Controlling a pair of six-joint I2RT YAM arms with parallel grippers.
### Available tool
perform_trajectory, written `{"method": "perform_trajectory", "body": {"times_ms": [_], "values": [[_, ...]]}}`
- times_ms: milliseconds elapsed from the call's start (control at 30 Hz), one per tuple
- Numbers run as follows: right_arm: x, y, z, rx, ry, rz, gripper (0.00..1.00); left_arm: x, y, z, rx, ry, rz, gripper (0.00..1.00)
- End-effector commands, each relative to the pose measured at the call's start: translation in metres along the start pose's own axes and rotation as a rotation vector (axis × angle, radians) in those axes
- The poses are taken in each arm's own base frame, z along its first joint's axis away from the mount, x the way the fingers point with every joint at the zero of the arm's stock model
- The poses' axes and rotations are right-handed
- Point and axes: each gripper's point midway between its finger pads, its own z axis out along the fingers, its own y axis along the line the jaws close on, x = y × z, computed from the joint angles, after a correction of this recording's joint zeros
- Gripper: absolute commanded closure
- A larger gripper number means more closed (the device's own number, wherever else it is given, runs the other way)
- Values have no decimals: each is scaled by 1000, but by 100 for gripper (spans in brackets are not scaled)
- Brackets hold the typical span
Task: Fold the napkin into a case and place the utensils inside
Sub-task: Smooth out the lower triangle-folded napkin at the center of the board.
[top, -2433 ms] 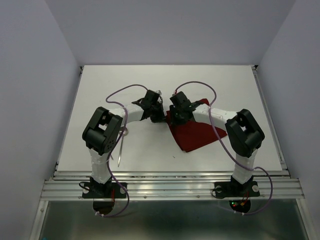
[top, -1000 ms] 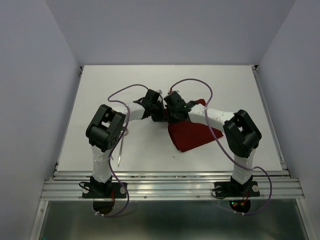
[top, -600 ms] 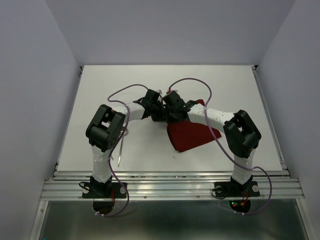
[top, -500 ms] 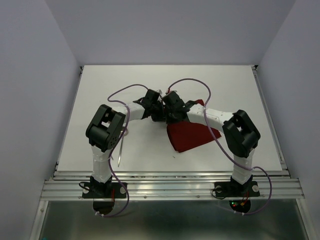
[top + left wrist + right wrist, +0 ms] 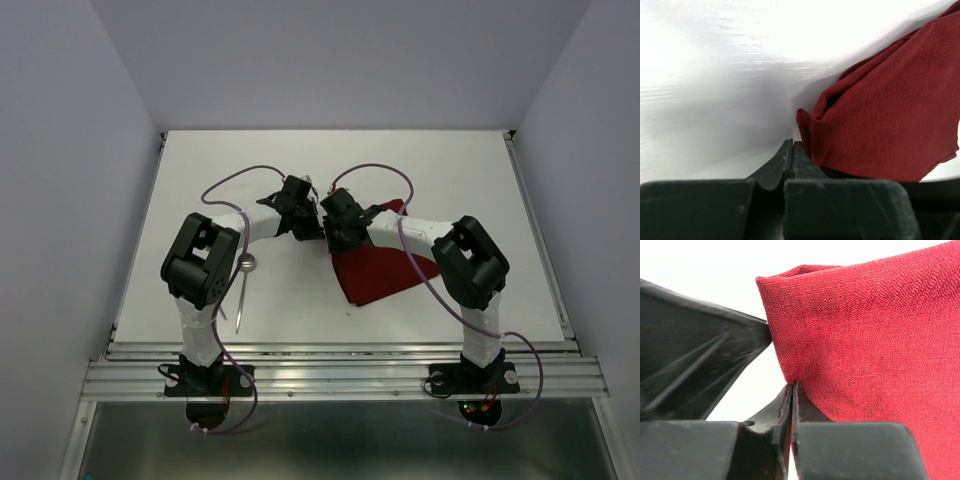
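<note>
Napkin (image 5: 385, 272) (dark red soft cloth) lying right of both clenched tips: left gripper (image 5: 791, 144) just beside bunched edge, right gripper (image 5: 791, 385) touching it, pinch unconfirmed

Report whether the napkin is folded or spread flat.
Partly folded: the napkin lies as a rough triangle, with doubled layers at its corner in both wrist views.

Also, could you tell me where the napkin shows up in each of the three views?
Top external: the napkin lies just right of the picture's centre.
Left wrist: it fills the right half.
Right wrist: it fills the centre and right.
Shared landmark: the white table bordering its left edge.
</note>
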Motion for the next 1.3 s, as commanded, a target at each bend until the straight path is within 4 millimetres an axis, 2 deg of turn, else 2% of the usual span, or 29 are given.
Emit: {"method": "perform_trajectory", "body": {"times_ms": [0,67,100,167,300,333,433,467,533,600,667,700,767,800,867,1033,1100,1200,1233,1267], "values": [[-18,19,-8,-49,-64,16,87,-14,-3,-28,-16,-63,3,100],[-23,19,-14,-52,-82,23,77,-15,-1,-33,-23,-74,-5,99],[-29,19,-23,-53,-103,30,69,-15,1,-36,-34,-80,-8,95],[-37,18,-34,-49,-136,37,59,-14,6,-37,-44,-83,-22,91],[-44,9,-61,-35,-195,52,55,-16,4,-45,-22,-100,-42,78],[-40,4,-69,-34,-201,55,55,-19,0,-48,-5,-110,-43,68],[-26,-6,-76,-23,-184,59,55,-18,-11,-50,57,-112,-43,49],[-12,-13,-74,-11,-156,59,55,-16,-15,-49,76,-100,-40,46],[-2,-18,-79,-17,-143,67,55,-16,-17,-46,94,-94,-34,44],[16,-25,-77,-13,-109,72,55,-11,-17,-39,101,-66,-30,44],[25,-29,-76,-11,-90,82,55,-5,-15,-31,97,-41,-28,42],[33,-32,-74,-6,-72,85,55,-2,-15,-29,102,-27,-28,39],[38,-34,-74,-5,-62,94,53,4,-12,-24,97,-2,-35,35],[40,-34,-73,-5,-58,97,52,0,-15,-21,111,-16,-30,34],[43,-32,-75,-9,-53,89,48,3,-11,-14,93,-5,-32,34],[43,-27,-81,-13,-61,67,46,12,-1,-1,41,31,-46,36],[46,-26,-80,-8,-51,52,45,15,2,3,29,41,-54,42],[57,-21,-80,8,-34,13,43,16,3,8,17,48,-60,57],[61,-22,-80,20,-24,0,42,17,4,10,12,53,-65,68],[66,-22,-80,34,-20,-13,41,16,4,11,9,54,-64,75]]}}
